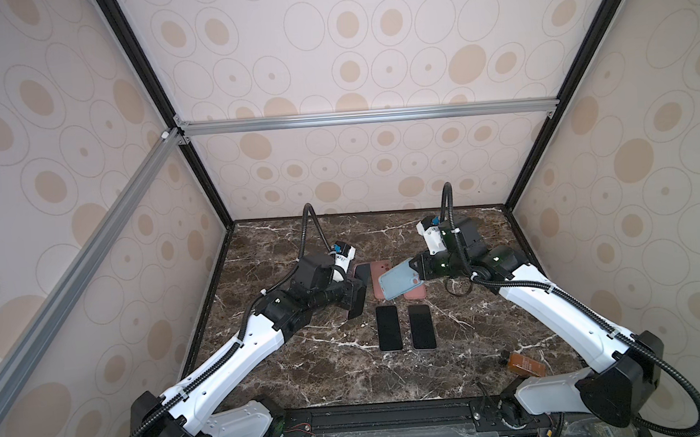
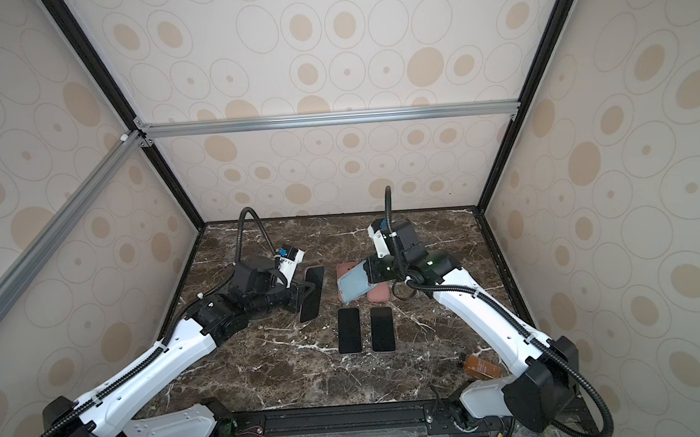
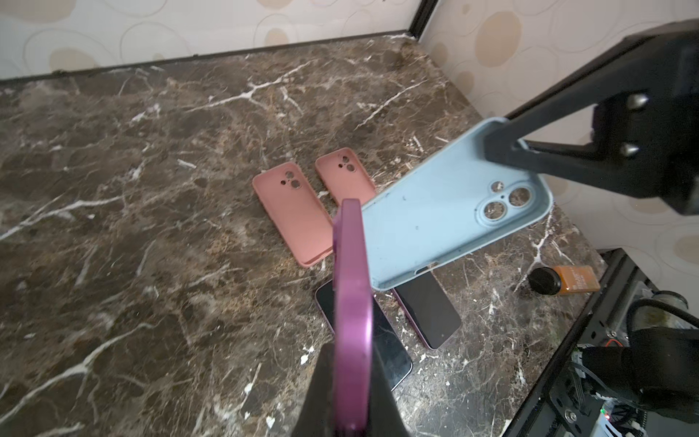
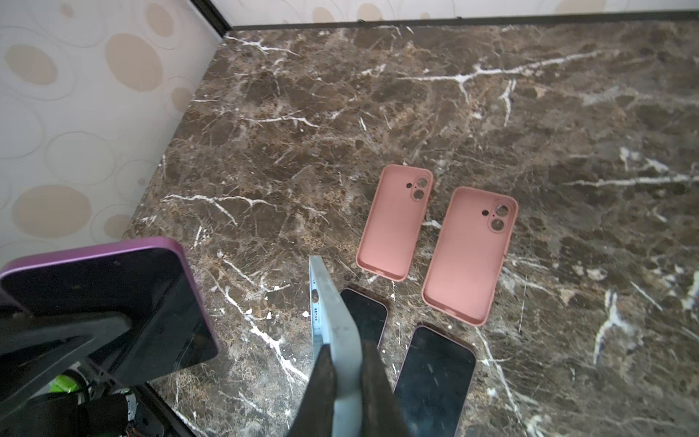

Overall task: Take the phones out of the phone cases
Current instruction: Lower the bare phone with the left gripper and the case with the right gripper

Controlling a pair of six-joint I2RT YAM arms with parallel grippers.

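Left gripper (image 3: 350, 355) pinches freed purple-edged phone (image 3: 351, 280); right gripper (image 4: 342, 359) pinches empty pale-blue silicone case (image 3: 446, 227). Next, likely: lay both beside pink cases (image 4: 393, 223).

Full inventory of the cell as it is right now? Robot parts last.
purple phone: 1, dark screen, held off the table, left of centre
light blue phone case: 1, empty, held above the table
pink phone cases: 2, empty, insides up, side by side on the table
bare phones: 2, screens up, purple edges, in front of the pink cases
bottle: 1, amber, black cap, lying at right front
table: 1, brown marble
left gripper: 1, black, shut on purple phone
right gripper: 1, black, shut on light blue phone case
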